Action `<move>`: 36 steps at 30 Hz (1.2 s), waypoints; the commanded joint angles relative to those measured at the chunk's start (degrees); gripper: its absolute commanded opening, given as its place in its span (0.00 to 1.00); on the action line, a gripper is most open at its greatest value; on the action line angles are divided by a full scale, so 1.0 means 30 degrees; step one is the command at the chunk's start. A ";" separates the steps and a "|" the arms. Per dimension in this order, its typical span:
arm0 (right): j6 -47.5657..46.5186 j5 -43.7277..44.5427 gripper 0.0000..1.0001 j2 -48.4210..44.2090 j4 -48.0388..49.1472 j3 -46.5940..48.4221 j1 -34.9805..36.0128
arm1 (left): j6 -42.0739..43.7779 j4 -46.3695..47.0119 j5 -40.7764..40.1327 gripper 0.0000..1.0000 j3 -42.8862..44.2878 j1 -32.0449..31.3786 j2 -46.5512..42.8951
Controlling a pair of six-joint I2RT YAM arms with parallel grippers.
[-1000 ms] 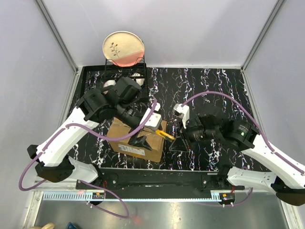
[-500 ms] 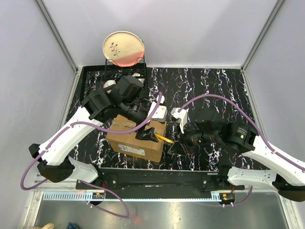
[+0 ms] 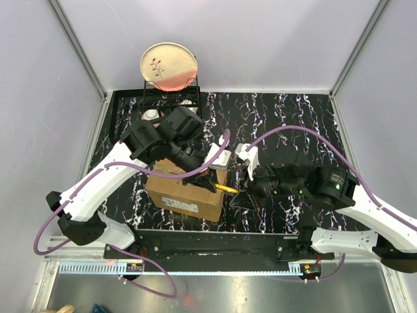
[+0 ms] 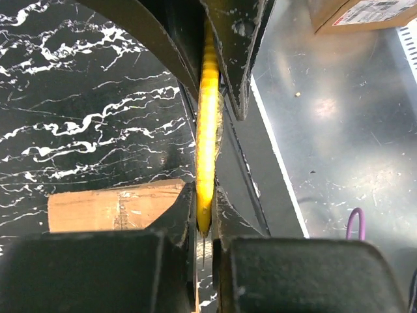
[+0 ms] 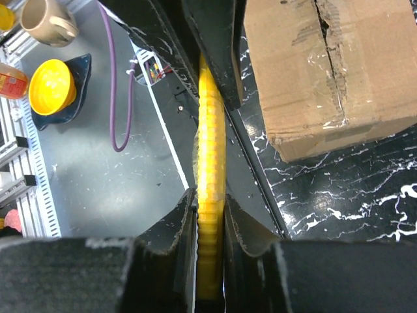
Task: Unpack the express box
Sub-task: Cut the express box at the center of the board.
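Observation:
The express box (image 3: 184,193), a brown carton with a torn tape seam (image 5: 329,59), lies on the black marbled table near the front left. A yellow utility knife (image 3: 227,188) hangs just off the box's right end, held between both arms. My left gripper (image 3: 213,182) is shut on the knife's left end (image 4: 206,163), above the box's right edge (image 4: 111,208). From the right, my right gripper (image 3: 242,193) is shut on the ribbed handle (image 5: 210,176). The two pairs of fingers face each other along the knife.
A black dish rack (image 3: 171,96) with a pink plate (image 3: 169,65) stands at the back left, a white cup (image 3: 151,115) beside it. On the metal shelf below the table's front edge are a mug (image 5: 44,23), a yellow bowl (image 5: 52,86) and a labelled carton (image 4: 358,13).
My left gripper lowered slightly at the knife and closed on its free end. The right arm shifted the knife slightly left and kept its grip.

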 commanded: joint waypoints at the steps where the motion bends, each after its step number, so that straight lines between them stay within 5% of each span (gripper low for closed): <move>1: -0.0201 0.0781 0.00 0.0309 0.0668 0.0673 0.0386 | 0.0239 0.0034 0.0491 0.00 0.0938 -0.0226 0.0323; 4: 0.0178 0.1862 0.05 -0.0768 0.2038 -0.0349 0.0416 | -0.0168 0.0472 0.0550 0.00 0.0648 -0.0226 0.0032; 6: 0.0880 0.3268 0.20 -0.1999 0.3620 -0.2185 0.0387 | -0.1513 0.1956 0.0433 0.00 0.0092 -0.0168 -0.0348; 7: 0.1173 0.3678 0.40 -0.3485 0.5572 -0.2982 0.0416 | -0.2215 0.2751 0.0316 0.00 -0.0724 -0.0139 -0.0902; 11: 0.3133 0.5813 0.55 -0.7448 1.0329 -0.7200 0.0416 | -0.7770 0.8022 -0.0122 0.00 -0.3481 0.0797 -0.2574; 16: 0.3578 0.6408 0.61 -1.0235 1.3646 -1.0078 0.0387 | -1.0305 0.9908 0.0548 0.00 -0.2991 0.1004 -0.1994; 22: 0.2964 0.5734 0.60 -0.9625 1.4789 -0.9846 0.0387 | -1.1888 1.1899 0.1807 0.00 -0.4215 0.1004 -0.2488; 36: 0.1178 0.7256 0.60 -1.0238 1.4412 -0.9085 0.0387 | -1.1334 1.1491 0.3859 0.00 -0.5302 0.0741 -0.3456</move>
